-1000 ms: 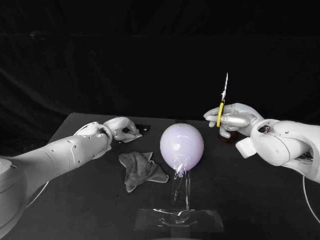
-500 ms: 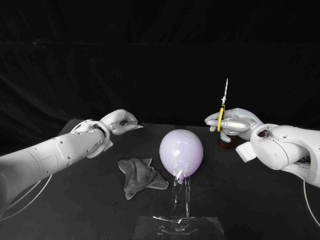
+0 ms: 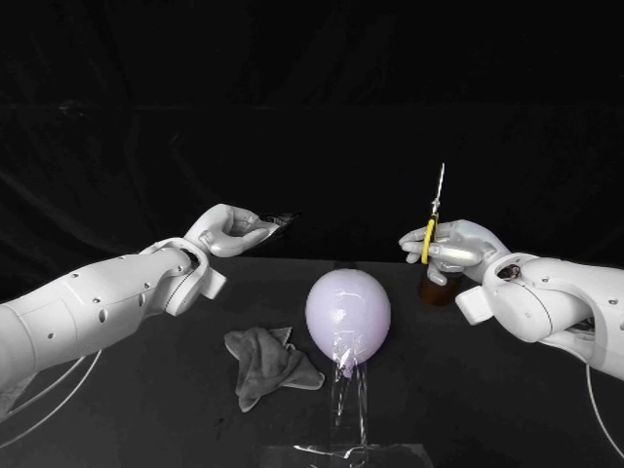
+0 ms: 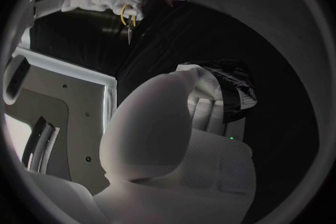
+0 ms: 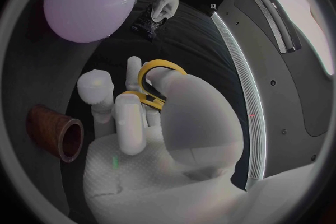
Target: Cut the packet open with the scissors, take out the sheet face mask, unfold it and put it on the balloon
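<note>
The left hand point(image 3: 235, 232) pinches the packet point(image 4: 234, 89) up off the table point(image 3: 452, 409), its free end sticking out past the fingers, probably to leave an edge clear for cutting. The right hand point(image 3: 455, 246) is clamped on the scissors point(image 3: 433, 213) by the yellow handles, with the long axis vertical and the blades pointing straight up. The balloon point(image 3: 350, 310) stands lower, between the two hands.

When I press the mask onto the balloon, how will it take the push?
Probably very light: the balloon is an inflated oval perched on a thin clear stand. A sideways push would likely make it sway or tip, as only that narrow stem holds it. Its glossy skin looks slippery, and the scissors could pop it.
</note>
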### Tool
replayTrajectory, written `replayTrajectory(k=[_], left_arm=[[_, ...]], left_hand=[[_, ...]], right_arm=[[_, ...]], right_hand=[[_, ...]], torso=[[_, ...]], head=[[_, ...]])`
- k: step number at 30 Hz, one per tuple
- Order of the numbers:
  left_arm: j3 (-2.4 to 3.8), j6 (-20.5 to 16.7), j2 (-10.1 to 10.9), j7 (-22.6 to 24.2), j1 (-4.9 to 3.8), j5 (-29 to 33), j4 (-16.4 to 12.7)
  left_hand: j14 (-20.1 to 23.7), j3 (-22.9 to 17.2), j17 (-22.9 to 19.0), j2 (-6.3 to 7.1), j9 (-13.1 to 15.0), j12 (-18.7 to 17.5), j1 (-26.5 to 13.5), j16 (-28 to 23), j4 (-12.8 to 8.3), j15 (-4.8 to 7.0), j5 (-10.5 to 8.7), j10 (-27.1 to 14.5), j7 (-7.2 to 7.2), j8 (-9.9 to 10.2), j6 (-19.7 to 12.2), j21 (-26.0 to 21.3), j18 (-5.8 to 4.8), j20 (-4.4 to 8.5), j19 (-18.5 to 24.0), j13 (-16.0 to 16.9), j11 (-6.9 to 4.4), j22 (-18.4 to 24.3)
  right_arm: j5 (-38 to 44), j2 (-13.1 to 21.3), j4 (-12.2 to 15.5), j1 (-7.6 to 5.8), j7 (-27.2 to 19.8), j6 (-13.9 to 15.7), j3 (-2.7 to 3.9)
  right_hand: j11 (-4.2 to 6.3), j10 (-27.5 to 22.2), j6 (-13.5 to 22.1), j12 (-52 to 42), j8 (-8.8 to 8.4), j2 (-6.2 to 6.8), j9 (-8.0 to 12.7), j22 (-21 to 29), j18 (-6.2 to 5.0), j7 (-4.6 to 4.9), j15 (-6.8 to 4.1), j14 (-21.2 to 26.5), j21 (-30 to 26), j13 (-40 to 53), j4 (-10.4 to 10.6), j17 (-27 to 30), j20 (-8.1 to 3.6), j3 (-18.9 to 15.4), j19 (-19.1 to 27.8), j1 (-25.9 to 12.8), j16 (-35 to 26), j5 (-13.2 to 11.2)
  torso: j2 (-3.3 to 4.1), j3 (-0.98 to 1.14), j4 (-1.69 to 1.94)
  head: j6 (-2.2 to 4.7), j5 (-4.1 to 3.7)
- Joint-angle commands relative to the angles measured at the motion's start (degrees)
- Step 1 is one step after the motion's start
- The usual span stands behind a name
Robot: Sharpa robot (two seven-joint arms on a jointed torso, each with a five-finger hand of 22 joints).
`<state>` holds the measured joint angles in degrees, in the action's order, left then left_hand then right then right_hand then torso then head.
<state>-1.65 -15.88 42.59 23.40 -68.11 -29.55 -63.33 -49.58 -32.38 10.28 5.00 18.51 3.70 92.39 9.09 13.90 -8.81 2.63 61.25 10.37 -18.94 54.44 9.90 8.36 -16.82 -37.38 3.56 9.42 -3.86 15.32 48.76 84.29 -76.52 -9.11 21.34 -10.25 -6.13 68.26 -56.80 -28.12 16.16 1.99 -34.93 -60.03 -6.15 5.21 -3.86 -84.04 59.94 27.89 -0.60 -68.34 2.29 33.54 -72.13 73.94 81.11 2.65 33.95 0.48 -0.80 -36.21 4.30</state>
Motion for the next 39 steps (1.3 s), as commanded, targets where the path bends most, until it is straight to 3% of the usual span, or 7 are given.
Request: replayTrajectory(k=[1,6,19,28,31,33,39], left_arm=[[0.12,8.0,0.5,-3.3,-0.2,21.4,-3.7],[0.25,10.6,0.0,-3.4,-0.05,31.0,-7.8],[0.75,13.5,-2.0,-1.4,0.63,39.7,-12.2],[1.65,14.2,-2.0,-1.4,0.57,40.5,-14.3],[1.75,15.0,-2.0,-2.1,0.54,40.6,-15.2],[1.79,15.7,-2.0,-2.6,0.53,40.6,-15.7],[1.85,18.5,-2.1,-4.4,0.39,39.9,-16.3]], left_hand=[[-0.6,-1.1,-0.1,0.18,0.3,-0.2,-1.7,-0.3,-0.4,-0.09,0.17,0.5,0.39,-0.6,-0.4,1.3,-1.46,0.01,-3.5,0.0,-0.12,-0.6],[-0.4,-2.4,-0.3,0.12,0.7,-0.2,-3.0,-0.8,-1.8,-0.25,0.17,0.1,0.4,-0.8,-1.0,3.4,-1.03,0.24,-7.3,0.0,0.08,-1.3],[-2.8,-2.8,0.1,-1.29,1.3,-0.2,-5.6,-0.3,-4.8,0.1,0.15,-0.1,0.96,-1.1,-2.0,7.3,1.97,1.12,-13.0,0.0,0.13,-2.9],[-3.2,-2.7,0.1,-1.47,1.4,-0.2,-6.0,-0.2,-5.3,0.2,0.15,0.0,0.88,-1.2,-2.1,7.8,2.11,1.29,-13.5,0.0,0.07,-3.1],[-3.3,-2.7,0.1,-1.5,1.4,-0.1,-6.0,-0.2,-5.4,0.22,0.16,0.1,0.89,-1.2,-2.1,7.9,2.12,1.33,-13.6,0.0,0.05,-3.1],[-3.3,-2.7,0.2,-1.53,1.4,-0.1,-6.1,-0.1,-5.5,0.23,0.16,0.1,0.91,-1.2,-2.1,7.9,2.12,1.35,-13.6,0.0,0.04,-3.1],[-3.4,-2.7,0.2,-1.53,1.4,-0.2,-6.1,-0.1,-5.6,0.25,0.16,0.1,1.0,-1.2,-2.1,7.9,2.13,1.38,-13.7,0.0,0.04,-3.1]], right_arm=[[-0.3,-0.3,-0.2,-0.03,-5.8,2.8,0.05],[-0.6,-0.7,-0.2,0.09,-8.3,4.4,0.05],[-3.3,-1.4,1.8,0.71,-13.0,6.9,0.04],[-6.4,-1.3,3.3,0.86,-10.8,8.5,0.04],[-6.1,-1.4,3.7,0.88,-10.2,8.2,0.04],[-6.0,-1.5,3.8,0.89,-10.1,7.9,0.04],[-5.8,-2.0,4.1,0.92,-10.6,7.1,0.04]], right_hand=[[5.43,8.3,1.2,2.9,-0.65,-0.25,-0.1,0.3,-0.98,0.4,0.57,-1.9,-0.7,-1.9,-0.4,0.1,0.48,0.2,0.2,0.3,-0.4,0.1],[3.64,3.8,3.5,10.1,-2.86,1.27,0.8,0.2,-0.78,2.34,2.07,-1.9,-0.9,-6.1,-1.1,0.0,1.43,0.7,0.2,0.3,-0.3,0.1],[1.98,2.6,2.3,20.0,-5.6,3.29,3.1,-1.2,-0.79,3.65,3.51,-1.9,0.0,-13.3,-2.5,0.0,3.01,1.2,-0.5,0.7,-0.1,0.2],[5.66,17.0,-4.2,14.7,-2.55,2.8,1.7,-1.8,-1.04,0.17,0.68,-1.6,0.1,-11.6,-4.2,1.2,1.18,-1.3,-0.7,1.7,-0.7,0.2],[5.78,17.3,-3.9,14.5,-2.65,2.78,1.6,-1.6,-1.06,0.06,0.5,-1.6,-0.2,-11.3,-4.1,1.4,0.92,-1.7,-0.5,1.5,-0.8,0.2],[4.19,9.6,-0.4,19.3,-5.07,4.56,2.6,-1.1,-0.91,1.61,1.49,-1.7,-1.0,-13.1,-2.3,1.3,1.17,-2.7,-0.2,-1.6,-0.8,0.6],[1.3,3.6,3.1,24.7,-8.33,7.09,4.4,-0.9,-0.6,4.17,3.93,-2.0,-1.5,-16.7,0.3,0.3,2.9,-4.0,-0.5,-4.7,-0.2,0.1]], torso=[[0.05,0.02,-0.03],[-0.23,-0.16,0.22],[-0.77,0.31,-0.21],[-0.8,0.33,-0.21],[-0.74,0.29,-0.21],[-0.75,0.26,-0.2],[-0.71,0.26,-0.18]], head=[[1.1,-0.69],[2.24,-1.89],[3.25,-4.45],[3.31,-5.57],[3.28,-5.84],[3.32,-5.86],[3.29,-6.33]])
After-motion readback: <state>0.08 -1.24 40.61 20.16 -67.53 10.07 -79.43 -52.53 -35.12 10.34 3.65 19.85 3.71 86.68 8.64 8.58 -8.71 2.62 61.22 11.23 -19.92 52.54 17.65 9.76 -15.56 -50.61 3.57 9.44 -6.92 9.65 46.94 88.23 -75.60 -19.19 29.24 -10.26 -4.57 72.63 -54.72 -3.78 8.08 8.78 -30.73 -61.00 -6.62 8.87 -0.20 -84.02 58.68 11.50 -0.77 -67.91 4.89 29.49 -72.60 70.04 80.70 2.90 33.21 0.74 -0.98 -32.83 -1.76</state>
